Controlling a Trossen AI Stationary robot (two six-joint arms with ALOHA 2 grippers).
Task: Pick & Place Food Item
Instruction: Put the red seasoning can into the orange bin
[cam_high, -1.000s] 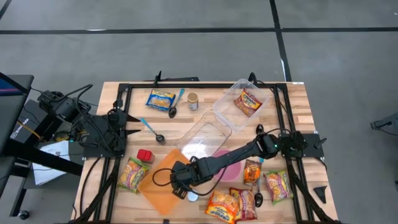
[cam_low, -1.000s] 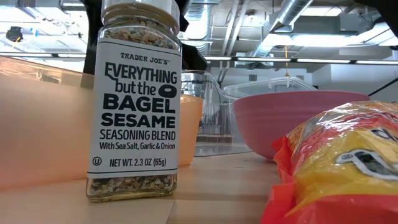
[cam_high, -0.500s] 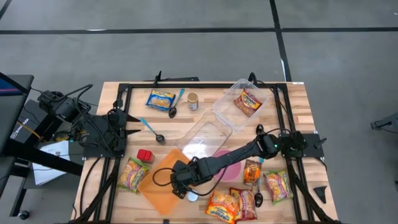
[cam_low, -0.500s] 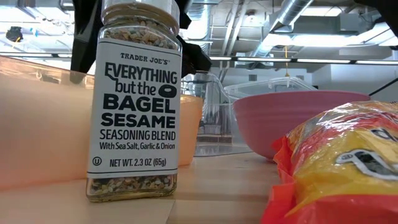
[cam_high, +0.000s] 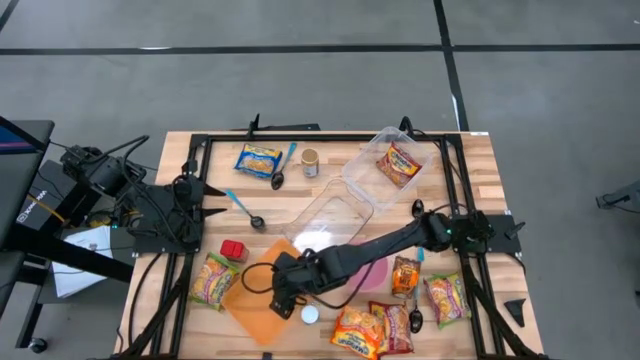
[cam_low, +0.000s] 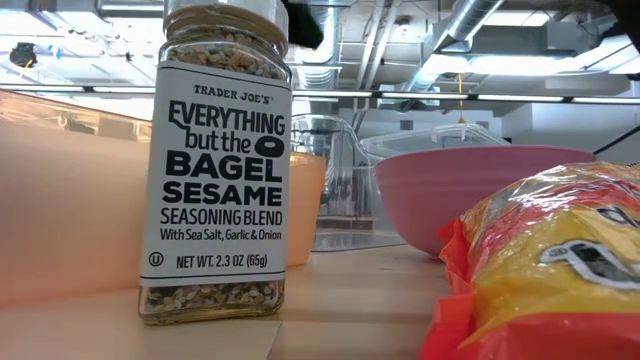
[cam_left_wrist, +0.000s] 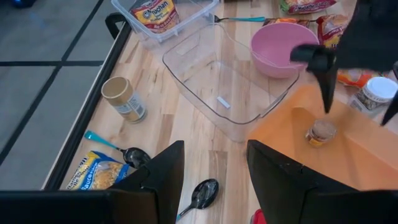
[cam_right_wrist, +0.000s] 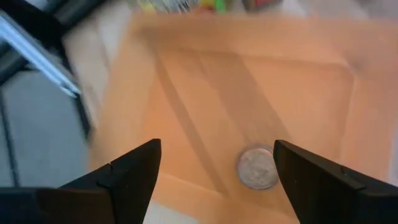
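The tabletop (cam_high: 480, 160) is showing pale wood grain. An orange tray (cam_high: 255, 305) is glowing at its six o'clock edge, holding a small jar with a tan lid (cam_left_wrist: 322, 132). A pink bowl (cam_left_wrist: 280, 48) is sitting beside clear containers (cam_left_wrist: 227, 87). Yellow-and-red noodle packets (cam_high: 357, 330) are lying at five o'clock. The seasoning jar (cam_low: 217, 160) is wearing a white label with black lettering. The right tool (cam_right_wrist: 214, 180) is looking dark.

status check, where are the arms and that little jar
Right gripper jaws open, over the orange container. Small jar upright inside it, not held. Left gripper parked at table's left edge, holding nothing. Nothing in the way.
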